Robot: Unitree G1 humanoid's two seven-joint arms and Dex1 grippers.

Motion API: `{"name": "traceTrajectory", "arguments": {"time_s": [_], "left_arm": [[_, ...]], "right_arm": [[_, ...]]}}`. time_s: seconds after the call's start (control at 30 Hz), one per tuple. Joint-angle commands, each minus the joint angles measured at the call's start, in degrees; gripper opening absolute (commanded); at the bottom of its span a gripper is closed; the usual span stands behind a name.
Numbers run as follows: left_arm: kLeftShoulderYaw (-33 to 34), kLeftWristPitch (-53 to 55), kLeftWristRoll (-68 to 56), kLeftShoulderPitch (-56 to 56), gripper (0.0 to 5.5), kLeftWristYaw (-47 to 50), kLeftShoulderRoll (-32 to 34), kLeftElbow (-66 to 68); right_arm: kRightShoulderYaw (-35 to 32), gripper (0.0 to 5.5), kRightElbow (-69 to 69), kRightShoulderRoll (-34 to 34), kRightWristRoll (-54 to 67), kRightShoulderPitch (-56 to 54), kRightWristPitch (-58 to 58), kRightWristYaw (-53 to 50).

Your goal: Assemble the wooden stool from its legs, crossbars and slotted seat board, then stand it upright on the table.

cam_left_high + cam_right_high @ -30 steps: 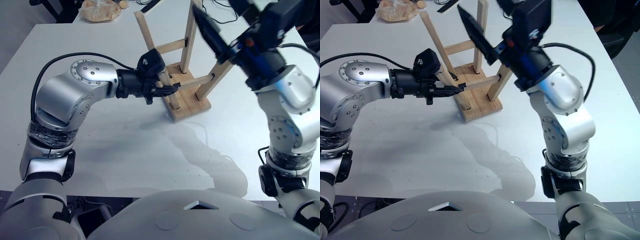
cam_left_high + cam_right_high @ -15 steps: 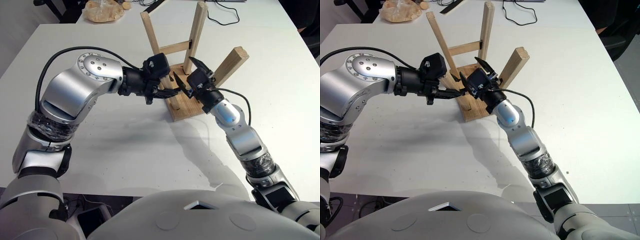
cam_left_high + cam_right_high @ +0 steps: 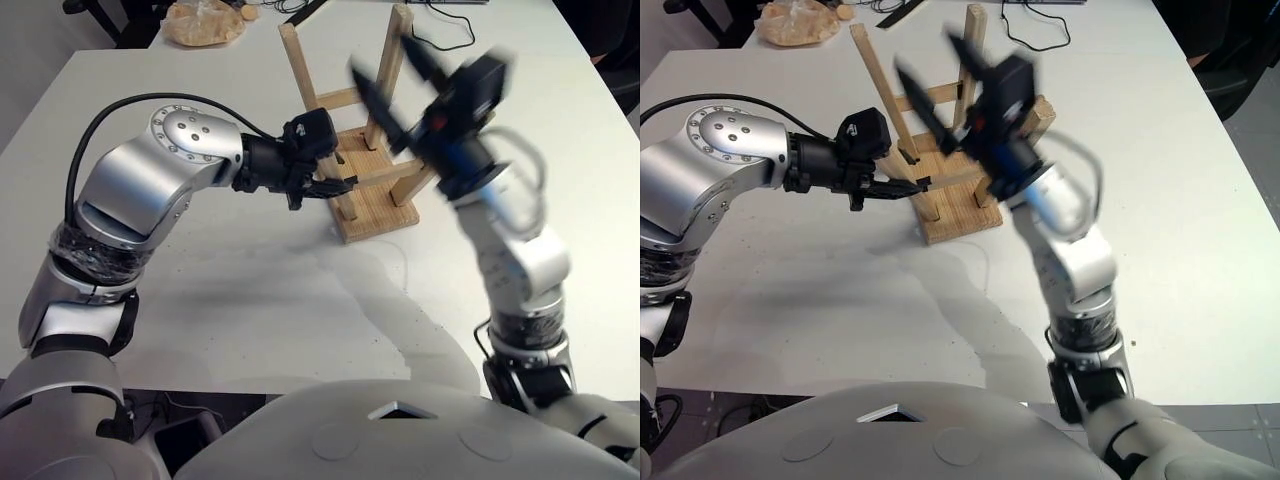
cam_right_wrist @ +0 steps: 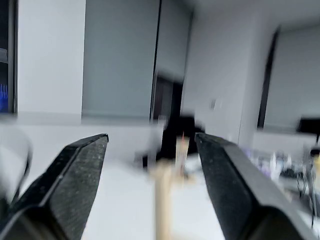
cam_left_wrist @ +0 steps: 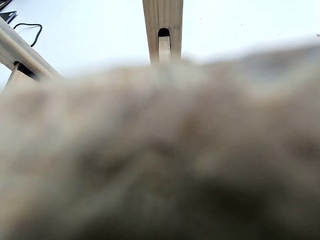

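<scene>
Wood pressed close to the lens covers most of the left wrist view. The left end effector [image 3: 338,184] sits against the nearest leg [image 3: 346,205] of the pale wooden stool [image 3: 385,176], about midway up. Whether it is clamped on that leg or only touching it, I cannot tell.

The right end effector [image 3: 382,62] hangs in the air above the stool, level with the tops of the legs. It is spread wide with nothing held, and its two dark fingers [image 4: 75,175] stand well apart in the right wrist view.

The stool is upside down. Its rectangular seat board [image 3: 378,215] lies flat on the white table [image 3: 200,290], and the square-section legs point upward. A crossbar [image 3: 336,98] joins the two far legs, and another runs between the near pair. Beyond the stool, at the far edge of the table, lies a crumpled clear bag [image 3: 203,20] with something light brown inside.
</scene>
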Motion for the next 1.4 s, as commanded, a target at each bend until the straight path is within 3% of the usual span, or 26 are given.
{"name": "traceTrajectory", "arguments": {"time_s": [0.03, 0.17, 0.27, 0.43, 0.53, 0.6, 0.7, 1.0, 1.13, 1.27, 1.4], "left_arm": [[-1.6, 4.0, -2.4, 7.1, 2.04, -3.5, 4.3, -1.7], [-1.1, 4.2, -3.1, 6.8, 2.04, -3.5, 4.2, -2.4], [-1.8, 4.5, -3.4, 5.4, 2.04, -3.8, 3.4, -2.2], [-3.6, 4.5, -2.9, 4.7, 2.04, -3.9, 2.8, -2.0], [-5.8, 4.8, -2.7, 3.7, 2.04, -3.7, 1.1, -2.1], [-7.2, 5.2, -2.7, 1.9, 2.04, -3.7, -1.0, -1.9], [-7.6, 5.9, -2.9, 0.0, 2.04, -4.0, -2.8, -1.7], [-5.2, 4.0, -1.2, 4.8, 2.04, -6.4, 3.5, -1.3], [-5.4, 3.2, -0.7, 4.6, 2.04, -6.9, 3.7, -0.8], [-5.8, 2.8, -0.6, 5.3, 2.04, -7.0, 4.0, -1.3], [-5.9, 2.6, -0.5, 5.2, 2.04, -7.0, 3.8, -1.2]], "right_arm": [[-17.4, 3.21, 5.6, -8.2, 6.9, -5.2, 2.9, -2.9], [-16.7, 3.21, 23.9, -17.8, -14.1, 1.2, -7.4, -5.3], [-10.8, 3.21, 30.7, -20.3, -27.0, 6.8, -13.2, -8.1], [8.2, 3.21, 19.2, -13.0, -34.8, 12.0, -14.7, -3.5], [24.0, 3.21, 6.1, -5.0, -28.5, 12.0, -11.1, 4.1], [29.9, 3.21, 0.1, -3.2, -24.8, 12.2, -7.7, 7.3], [28.4, 3.21, 1.8, -4.9, -24.8, 13.6, -5.8, 8.6], [2.3, 3.21, 24.8, -14.7, -27.9, 12.6, -11.3, 2.1], [-3.9, 3.21, 35.2, -17.8, -31.9, 7.7, -14.7, -3.4], [1.1, 3.21, 30.5, -13.5, -34.4, 7.0, -13.3, -4.3], [19.4, 3.21, 11.2, -4.4, -28.2, 10.6, -6.1, 4.5]]}}
